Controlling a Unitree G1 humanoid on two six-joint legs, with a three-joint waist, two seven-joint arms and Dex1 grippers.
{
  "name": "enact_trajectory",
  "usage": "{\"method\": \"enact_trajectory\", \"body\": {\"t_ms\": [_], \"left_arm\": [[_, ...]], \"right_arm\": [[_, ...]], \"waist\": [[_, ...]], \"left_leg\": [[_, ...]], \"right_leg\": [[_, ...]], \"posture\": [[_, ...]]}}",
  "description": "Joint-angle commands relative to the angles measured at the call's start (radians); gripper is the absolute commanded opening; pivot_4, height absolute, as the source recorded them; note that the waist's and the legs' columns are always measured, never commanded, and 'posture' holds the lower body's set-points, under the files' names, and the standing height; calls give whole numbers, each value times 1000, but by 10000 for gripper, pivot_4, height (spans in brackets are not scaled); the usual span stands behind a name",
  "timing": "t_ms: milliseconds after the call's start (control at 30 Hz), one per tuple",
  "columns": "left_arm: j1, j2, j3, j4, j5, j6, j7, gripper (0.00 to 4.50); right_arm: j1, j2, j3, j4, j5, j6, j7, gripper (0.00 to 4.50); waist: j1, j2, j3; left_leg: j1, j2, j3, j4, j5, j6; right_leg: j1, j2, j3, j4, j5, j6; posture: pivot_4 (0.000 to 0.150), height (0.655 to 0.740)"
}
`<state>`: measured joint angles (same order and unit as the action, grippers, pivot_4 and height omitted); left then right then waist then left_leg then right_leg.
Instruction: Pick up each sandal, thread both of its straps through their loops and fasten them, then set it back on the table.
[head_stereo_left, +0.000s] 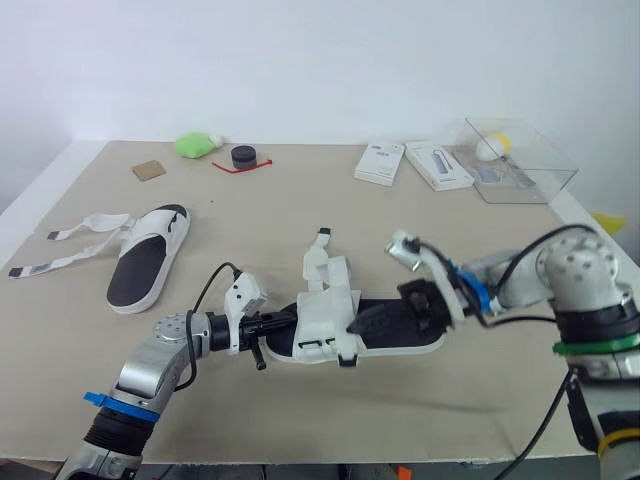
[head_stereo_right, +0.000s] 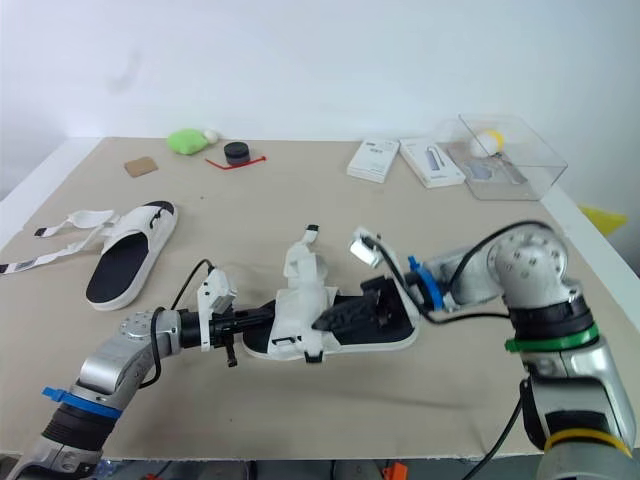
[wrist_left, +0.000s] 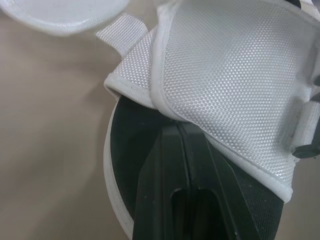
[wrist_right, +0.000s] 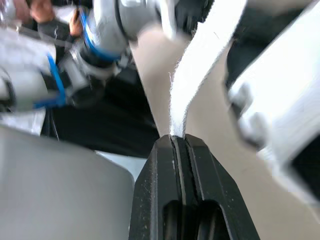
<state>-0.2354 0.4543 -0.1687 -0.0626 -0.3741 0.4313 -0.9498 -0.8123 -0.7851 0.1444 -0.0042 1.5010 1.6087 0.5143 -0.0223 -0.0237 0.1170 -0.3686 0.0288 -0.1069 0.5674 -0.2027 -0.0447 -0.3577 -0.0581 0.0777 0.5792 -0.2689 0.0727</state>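
Observation:
A white sandal (head_stereo_left: 400, 345) with a black footbed lies mid-table, its white mesh upper (wrist_left: 230, 85) standing up over it. My left gripper (head_stereo_left: 283, 322) comes in from the left and is shut on the sandal's near-left end, fingertips (wrist_left: 167, 150) tucked under the mesh flap. My right gripper (head_stereo_left: 362, 325) reaches in from the right over the footbed. It is shut on a white strap (wrist_right: 200, 65) of this sandal, pinched at the strap's end. A second sandal (head_stereo_left: 145, 255) lies flat at the far left with its straps (head_stereo_left: 60, 262) spread open on the table.
Along the back edge are a green object (head_stereo_left: 198, 145), a black roll (head_stereo_left: 243, 156), a brown square (head_stereo_left: 149, 170), two white boxes (head_stereo_left: 380, 162) and a clear container (head_stereo_left: 520, 158). The table's front edge runs well below the held sandal.

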Motion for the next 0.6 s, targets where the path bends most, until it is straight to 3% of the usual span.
{"method": "enact_trajectory", "body": {"t_ms": [33, 267, 600], "left_arm": [[15, -2, -21, 48, 29, 10, 13, 0], [16, -8, -25, 48, 29, 5, 20, 0], [35, -4, -25, 31, 28, 7, 30, 0]], "right_arm": [[-103, 21, 56, 194, 60, 6, -125, 622], [-130, 70, 79, 300, 41, 6, -261, 622], [-150, 48, 135, 328, 175, 6, -321, 622]], "waist": [[1, -2, -2], [3, 0, -4], [0, 1, -4]], "left_leg": [[1, 0, 0, 0, 0, 1], [-3, -2, 0, 0, 0, 2], [-3, -1, -1, 0, 0, 3]], "right_leg": [[1, 0, 0, 1, 0, -1], [2, 0, 1, 1, 5, -2], [1, 1, 1, 0, 6, 1]], "posture": [[1500, 7400], [1500, 7400], [1500, 7400]]}}
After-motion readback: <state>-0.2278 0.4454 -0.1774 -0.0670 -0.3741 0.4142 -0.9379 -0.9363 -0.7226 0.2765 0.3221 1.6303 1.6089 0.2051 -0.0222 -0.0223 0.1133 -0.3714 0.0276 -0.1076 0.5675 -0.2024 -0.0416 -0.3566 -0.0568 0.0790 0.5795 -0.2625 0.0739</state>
